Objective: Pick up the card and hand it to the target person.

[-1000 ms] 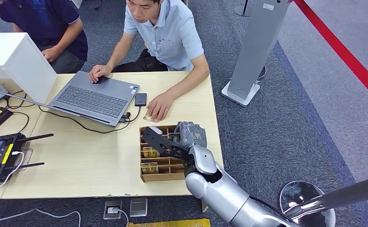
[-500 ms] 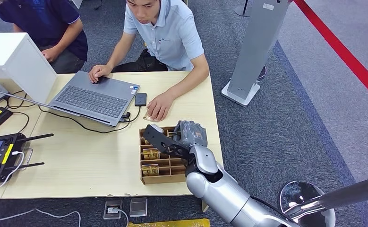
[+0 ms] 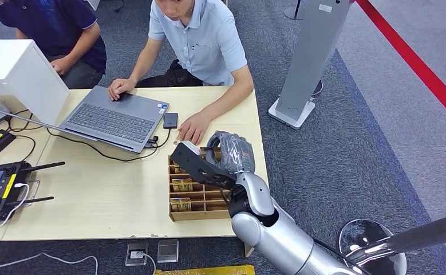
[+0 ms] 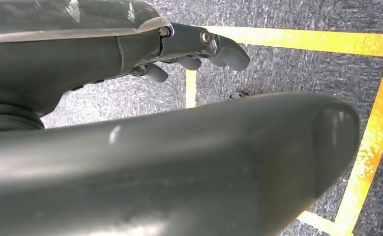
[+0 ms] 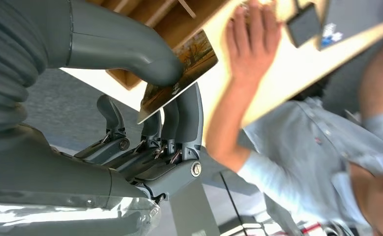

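Now that the right hand, pinching the card, has risen off the wooden tray, the person's hand waits just ahead.

The light wooden table at frame left carries a laptop, a small black box, a compartment box and a controller.

The card is partly hidden behind the right hand's thumb. The person's head is cut off by the picture's edge.
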Robot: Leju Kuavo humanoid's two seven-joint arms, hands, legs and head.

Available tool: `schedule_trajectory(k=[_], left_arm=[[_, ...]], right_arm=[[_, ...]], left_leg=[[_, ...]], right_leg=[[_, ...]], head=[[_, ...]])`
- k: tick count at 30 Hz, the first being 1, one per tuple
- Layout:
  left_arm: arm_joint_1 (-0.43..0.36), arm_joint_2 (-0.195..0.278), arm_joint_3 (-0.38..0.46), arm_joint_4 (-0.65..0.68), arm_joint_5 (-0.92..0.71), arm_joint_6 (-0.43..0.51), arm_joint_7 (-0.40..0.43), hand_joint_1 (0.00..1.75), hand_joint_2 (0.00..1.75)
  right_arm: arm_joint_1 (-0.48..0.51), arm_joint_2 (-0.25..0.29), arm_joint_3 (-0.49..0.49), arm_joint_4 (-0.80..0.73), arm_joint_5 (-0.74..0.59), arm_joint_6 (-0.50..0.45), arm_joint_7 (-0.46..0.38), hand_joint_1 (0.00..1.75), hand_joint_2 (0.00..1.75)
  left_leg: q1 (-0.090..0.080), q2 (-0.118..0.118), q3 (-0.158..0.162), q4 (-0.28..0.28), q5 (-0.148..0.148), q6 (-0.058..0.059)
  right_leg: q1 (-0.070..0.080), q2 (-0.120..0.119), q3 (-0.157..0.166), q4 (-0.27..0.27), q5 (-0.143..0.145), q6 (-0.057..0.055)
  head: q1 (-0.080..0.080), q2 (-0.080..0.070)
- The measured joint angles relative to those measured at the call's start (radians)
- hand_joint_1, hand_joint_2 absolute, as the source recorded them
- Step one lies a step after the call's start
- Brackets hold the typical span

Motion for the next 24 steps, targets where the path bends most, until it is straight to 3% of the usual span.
schedule_trajectory(k=[6, 11, 18, 24], left_arm=[[0.001, 0.0, 0.0, 0.0, -0.003, -0.002, -0.002, 0.0, 0.0], [0.0, 0.0, 0.0, 0.0, -0.022, -0.014, -0.009, 0.0, 0.0], [-0.006, 0.0, -0.004, 0.0, -0.047, -0.029, -0.027, 0.0, 0.0], [-0.007, 0.0, -0.007, 0.0, -0.049, -0.034, -0.036, 0.0, 0.0]], right_arm=[[0.015, -0.046, 0.001, -0.124, 0.009, -0.004, -0.021, 1.34, 1.75], [-0.015, -0.055, 0.015, -0.137, 0.01, 0.005, -0.116, 1.34, 1.75], [-0.192, 0.018, 0.044, 0.136, -0.031, -0.014, -0.299, 1.34, 1.75], [-0.348, 0.096, 0.074, 0.408, -0.032, 0.008, -0.337, 1.34, 1.75]], left_leg=[[0.0, 0.0, 0.0, 0.0, 0.0, 0.0], [0.0, 0.0, -0.001, 0.0, 0.0, 0.0], [0.0, -0.001, -0.002, 0.0, 0.001, 0.0], [0.0, -0.001, -0.002, 0.0, 0.001, 0.0]], right_leg=[[0.0, 0.0, 0.0, 0.0, 0.0, 0.0], [0.0, 0.0, 0.0, 0.0, 0.0, 0.0], [0.0, -0.001, 0.0, 0.001, 0.0, 0.0], [0.0, -0.002, 0.0, 0.001, 0.0, 0.0]], head=[[0.0, 0.0], [0.0, 0.0], [0.0, 0.0], [0.0, 0.0]])
